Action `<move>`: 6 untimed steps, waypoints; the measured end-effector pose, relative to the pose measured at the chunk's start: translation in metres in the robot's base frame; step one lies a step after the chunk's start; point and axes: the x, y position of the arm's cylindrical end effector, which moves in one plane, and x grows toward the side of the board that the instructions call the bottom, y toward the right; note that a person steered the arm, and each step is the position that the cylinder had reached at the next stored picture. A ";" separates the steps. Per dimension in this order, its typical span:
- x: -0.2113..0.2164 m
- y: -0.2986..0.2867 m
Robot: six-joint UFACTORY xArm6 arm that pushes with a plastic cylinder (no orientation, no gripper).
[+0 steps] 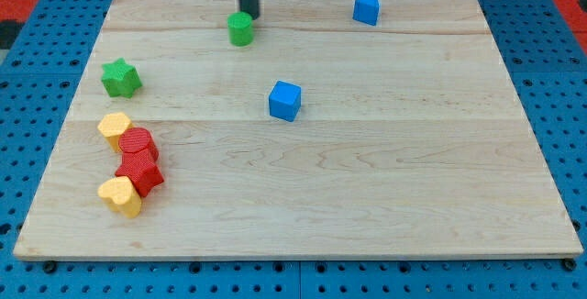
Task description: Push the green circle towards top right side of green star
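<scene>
Camera view shows a wooden table (367, 198) on a blue pegboard (27, 70). My tip (249, 15) sits at the view's top, touching the upper edge of the green circle (240, 28), just above and slightly to the right of it. This tool is a plain rod with no jaws, so nothing spreads or pinches. The green star (120, 77) lies well apart from the circle, lower and toward the view's left. One blue block (366, 8) stands near the top right; another blue block (284, 100) sits near the middle. At lower left, a cluster runs downward, touching: yellow block (115, 127), red block (138, 143), second red block (139, 171), second yellow block (121, 195).
</scene>
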 end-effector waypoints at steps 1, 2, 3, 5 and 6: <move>0.007 -0.012; 0.018 0.009; 0.018 0.042; 0.034 0.042; 0.034 -0.001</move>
